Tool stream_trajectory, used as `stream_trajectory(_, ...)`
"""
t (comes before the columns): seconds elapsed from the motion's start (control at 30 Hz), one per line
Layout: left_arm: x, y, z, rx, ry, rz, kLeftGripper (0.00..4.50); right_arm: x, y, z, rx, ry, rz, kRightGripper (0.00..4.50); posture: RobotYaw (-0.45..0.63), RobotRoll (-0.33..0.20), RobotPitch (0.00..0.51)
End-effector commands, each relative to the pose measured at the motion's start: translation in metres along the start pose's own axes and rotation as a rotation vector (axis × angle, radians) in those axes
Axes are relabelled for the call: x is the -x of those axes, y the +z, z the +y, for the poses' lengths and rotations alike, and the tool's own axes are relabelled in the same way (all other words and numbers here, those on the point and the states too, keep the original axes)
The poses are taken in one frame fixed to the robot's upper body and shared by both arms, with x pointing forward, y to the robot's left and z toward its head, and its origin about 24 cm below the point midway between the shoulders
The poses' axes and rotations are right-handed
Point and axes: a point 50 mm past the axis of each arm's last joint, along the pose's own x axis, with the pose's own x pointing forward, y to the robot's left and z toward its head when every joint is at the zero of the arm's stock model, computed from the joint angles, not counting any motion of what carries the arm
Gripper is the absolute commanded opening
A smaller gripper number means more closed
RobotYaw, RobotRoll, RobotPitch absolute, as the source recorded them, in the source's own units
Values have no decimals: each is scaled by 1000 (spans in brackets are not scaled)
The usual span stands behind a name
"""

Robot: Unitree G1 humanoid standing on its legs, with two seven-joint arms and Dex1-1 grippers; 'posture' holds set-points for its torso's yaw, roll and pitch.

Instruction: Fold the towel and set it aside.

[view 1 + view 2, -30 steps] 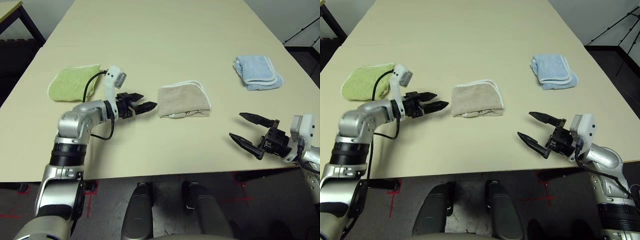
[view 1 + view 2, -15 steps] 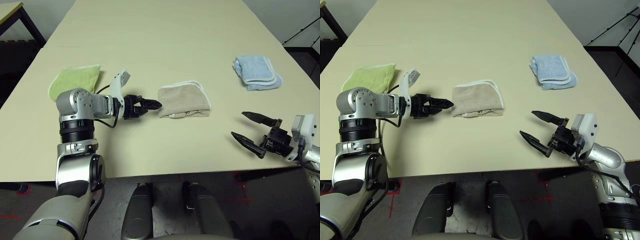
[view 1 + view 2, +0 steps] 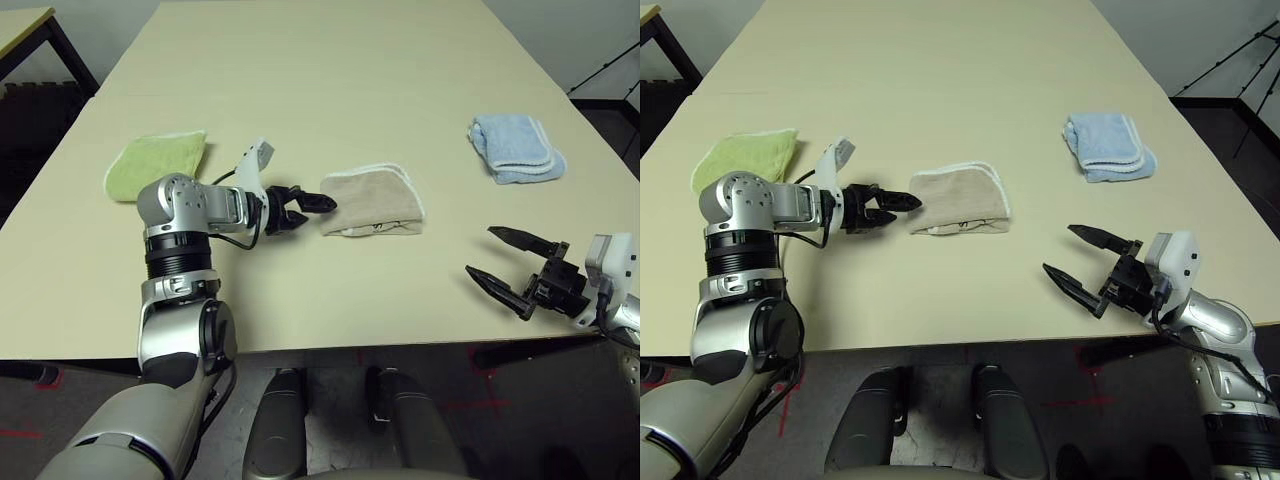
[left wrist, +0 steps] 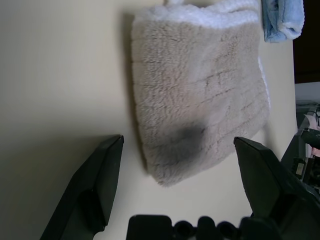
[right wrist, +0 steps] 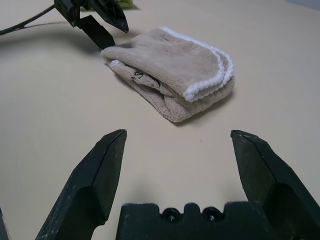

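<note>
The towel (image 3: 372, 202) is beige with white trim and lies folded in a small bundle at the middle of the table (image 3: 330, 60). My left gripper (image 3: 312, 210) is open just left of it, low over the table, with one fingertip at the towel's left edge. In the left wrist view the towel (image 4: 200, 110) lies just ahead of the spread fingers (image 4: 105, 165), with nothing held. My right gripper (image 3: 482, 250) is open near the table's front right edge, well apart from the towel. In the right wrist view the towel (image 5: 172, 85) shows with the left gripper (image 5: 102, 25) at its far end.
A light green folded towel (image 3: 155, 165) lies at the table's left, behind my left arm. A light blue folded towel (image 3: 515, 148) lies at the right. The table's front edge (image 3: 400, 345) runs close under my right gripper.
My left arm has swung its elbow in and carried its open gripper rightward until a fingertip reaches the towel's left edge. The right gripper has barely moved. The towel lies as before.
</note>
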Motion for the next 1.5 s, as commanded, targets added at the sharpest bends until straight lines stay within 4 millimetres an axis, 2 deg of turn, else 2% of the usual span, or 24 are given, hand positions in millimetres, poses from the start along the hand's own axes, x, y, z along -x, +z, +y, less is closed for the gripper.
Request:
stream_trajectory(0.03, -15, -12, -4, 29, -15, 76, 4469, 5, 4, -2, 16, -15, 4, 4500, 14, 0, 167)
stream_trajectory(0.4, -32, -21, -6, 41, -17, 91, 4469, 5, 4, 0, 13, -20, 5, 4500, -1, 0, 174)
stream_trajectory(0.77, -32, -19, -2, 22, -4, 71, 4469, 7, 5, 1, 9, -26, 7, 4500, -9, 0, 181)
stream_trajectory(0.87, -18, -11, 1, -9, 0, 30, 4469, 8, 9, 1, -5, -71, -8, 4500, 5, 0, 183)
stream_trajectory(0.97, 2, -6, 5, -170, 20, -41, 4469, 9, 10, 3, -24, -76, -7, 4500, 13, 0, 185)
stream_trajectory(1.0, 15, 1, 5, -296, 23, -136, 4469, 10, 10, 4, -28, -75, -3, 4500, 26, 0, 185)
stream_trajectory(1.07, 32, 3, 3, -421, -12, -238, 4469, 10, 9, 5, -36, -70, 5, 4500, 45, 0, 185)
stream_trajectory(1.27, 60, 0, 14, -703, 5, -437, 4469, -1, 8, 2, -36, -64, 3, 4500, 84, 0, 183)
stream_trajectory(1.37, 77, 5, 14, -865, 23, -649, 4469, -6, 10, 0, -33, -62, -8, 4500, 91, 0, 181)
stream_trajectory(1.5, 84, -4, 21, -1006, 4, -599, 4469, -10, 12, -5, -27, -86, -17, 4500, 106, 0, 181)
